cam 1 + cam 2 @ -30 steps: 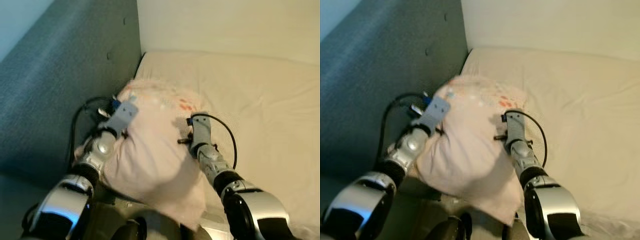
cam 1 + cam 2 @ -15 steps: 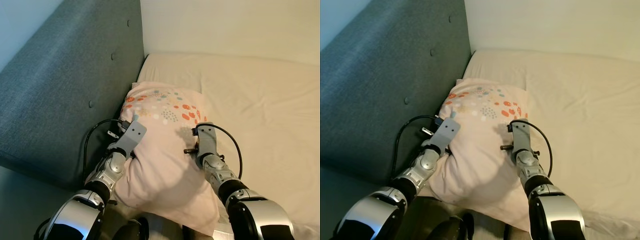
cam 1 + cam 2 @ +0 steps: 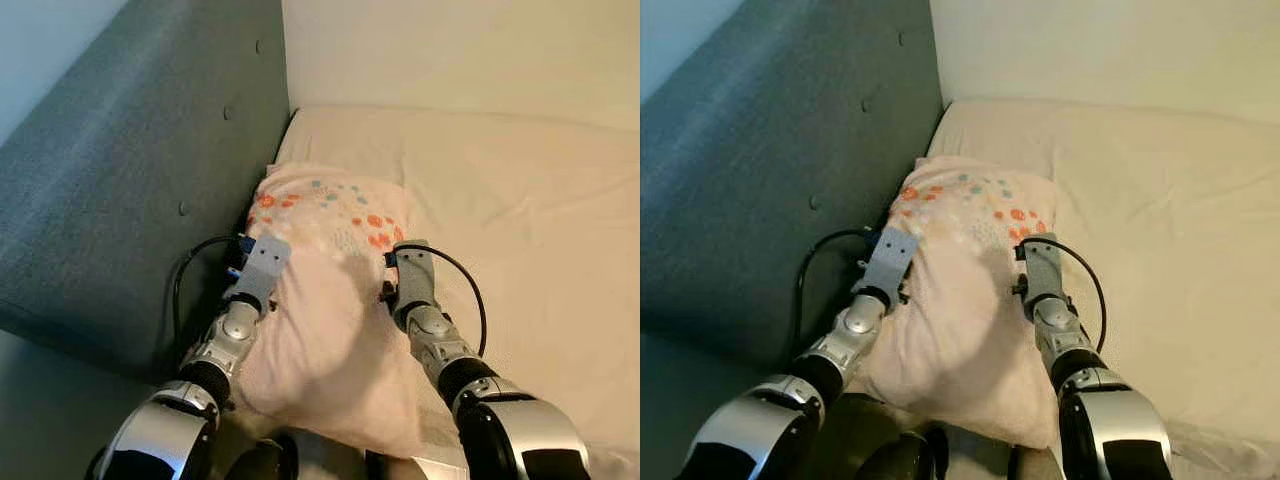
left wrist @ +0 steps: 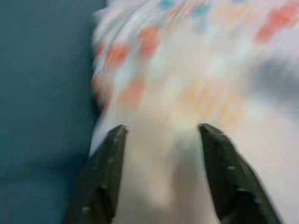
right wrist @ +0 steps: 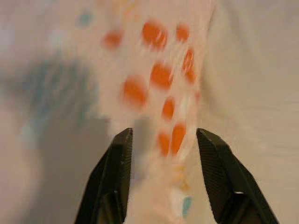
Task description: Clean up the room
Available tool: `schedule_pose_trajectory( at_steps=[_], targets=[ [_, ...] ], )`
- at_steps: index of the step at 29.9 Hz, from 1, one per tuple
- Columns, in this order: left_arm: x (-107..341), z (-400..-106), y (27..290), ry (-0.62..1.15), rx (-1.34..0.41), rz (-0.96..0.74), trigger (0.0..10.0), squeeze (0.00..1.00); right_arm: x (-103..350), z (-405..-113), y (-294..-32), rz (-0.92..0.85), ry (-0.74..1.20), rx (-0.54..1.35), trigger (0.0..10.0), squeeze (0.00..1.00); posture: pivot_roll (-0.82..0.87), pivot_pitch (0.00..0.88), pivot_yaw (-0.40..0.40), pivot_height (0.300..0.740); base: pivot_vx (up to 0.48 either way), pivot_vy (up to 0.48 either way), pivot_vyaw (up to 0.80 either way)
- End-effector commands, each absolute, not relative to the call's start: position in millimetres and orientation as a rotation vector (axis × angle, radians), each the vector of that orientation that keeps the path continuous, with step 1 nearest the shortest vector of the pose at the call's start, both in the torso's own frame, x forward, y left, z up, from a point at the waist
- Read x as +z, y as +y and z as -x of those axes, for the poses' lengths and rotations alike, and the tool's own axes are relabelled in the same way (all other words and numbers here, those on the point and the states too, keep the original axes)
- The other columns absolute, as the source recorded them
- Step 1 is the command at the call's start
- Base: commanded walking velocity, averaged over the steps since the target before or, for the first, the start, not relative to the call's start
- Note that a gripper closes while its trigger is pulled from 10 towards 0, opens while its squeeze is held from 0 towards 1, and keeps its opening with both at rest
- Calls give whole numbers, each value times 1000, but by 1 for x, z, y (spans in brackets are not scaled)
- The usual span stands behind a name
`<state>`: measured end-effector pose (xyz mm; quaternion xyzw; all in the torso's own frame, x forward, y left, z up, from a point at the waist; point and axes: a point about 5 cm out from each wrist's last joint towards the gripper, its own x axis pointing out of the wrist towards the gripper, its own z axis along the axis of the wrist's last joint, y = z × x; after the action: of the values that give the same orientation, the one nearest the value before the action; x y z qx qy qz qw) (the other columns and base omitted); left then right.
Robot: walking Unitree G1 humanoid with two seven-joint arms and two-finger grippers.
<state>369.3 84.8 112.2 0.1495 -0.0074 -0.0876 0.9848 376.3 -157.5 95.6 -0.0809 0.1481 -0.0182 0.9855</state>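
While both tools, left and right, hover open over the soft pink dotted pillow, it lies free at the grey padded headboard.

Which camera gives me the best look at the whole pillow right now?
The left eye view: the pillow lies whole on the bed, between both arms. The right eye matches; the wrist views give blurred close-ups.

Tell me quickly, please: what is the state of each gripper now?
Left gripper: open over the pillow, near its edge beside the headboard.
Right gripper: open over the pillow, near its other edge.
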Motion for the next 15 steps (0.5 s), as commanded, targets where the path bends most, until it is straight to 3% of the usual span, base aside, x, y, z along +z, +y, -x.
schedule_pose_trajectory(
  at_steps=[1,5,6,7,15],
  targets=[
    [103,-363,77,7,-235,-281,10000,1000,87,-371,-161,195,326,-73,10000,0,108,374,73,740,0,0,0],
    [97,-359,73,28,-293,-286,10000,1000,89,-371,-169,224,316,-131,10000,0,108,374,73,740,0,0,0],
    [94,-357,73,36,-310,-297,10000,655,91,-372,-172,241,306,-157,10000,0,108,370,77,740,0,0,0],
    [93,-356,74,34,-337,-305,10000,0,96,-374,-177,258,282,-189,10000,0,108,370,77,740,0,0,0],
    [111,-364,91,-34,-370,-254,10000,0,123,-385,-182,217,168,-248,10000,0,92,349,76,740,0,0,0]
  ],
)
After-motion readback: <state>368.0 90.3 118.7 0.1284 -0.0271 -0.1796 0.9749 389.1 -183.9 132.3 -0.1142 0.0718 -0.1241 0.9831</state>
